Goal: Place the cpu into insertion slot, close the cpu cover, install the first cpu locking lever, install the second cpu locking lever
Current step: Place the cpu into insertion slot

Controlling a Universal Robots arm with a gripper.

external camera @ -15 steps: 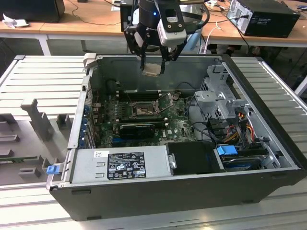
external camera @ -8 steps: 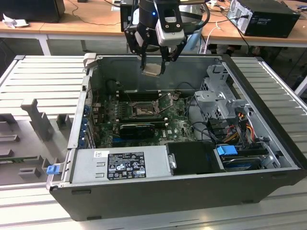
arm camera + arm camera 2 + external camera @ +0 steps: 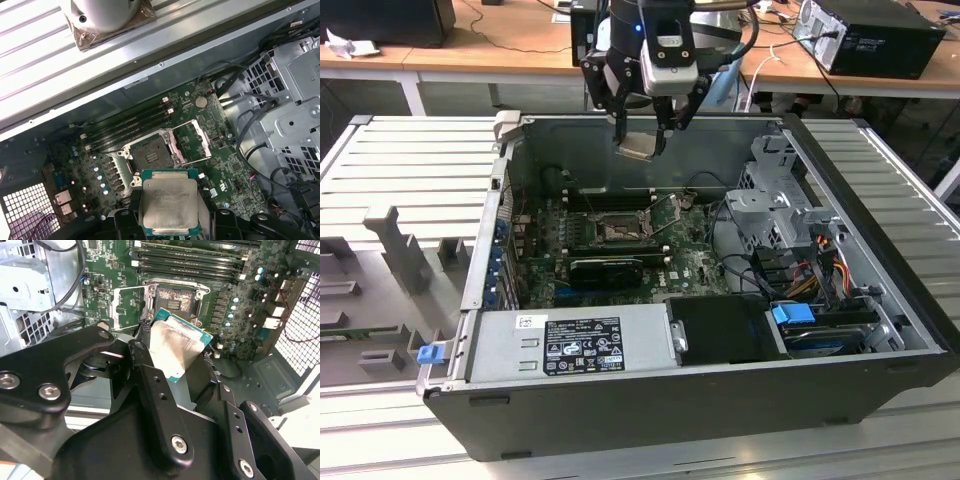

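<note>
Hanging above the insertion slot, your gripper is clamped on the cpu by its edges, metal face up, likely so the underside meets the slot cleanly. Beside the slot, the cpu cover stands flipped open, leaving it bare for the chip.

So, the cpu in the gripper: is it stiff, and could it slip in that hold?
Probably stiff: the cpu looks like a flat, metal-faced plate, unbent in the gripper. Its smooth face may be slippery, and it seems pinched only at its edges, so a tilt could loosen it. Likely light, being thin.
</note>
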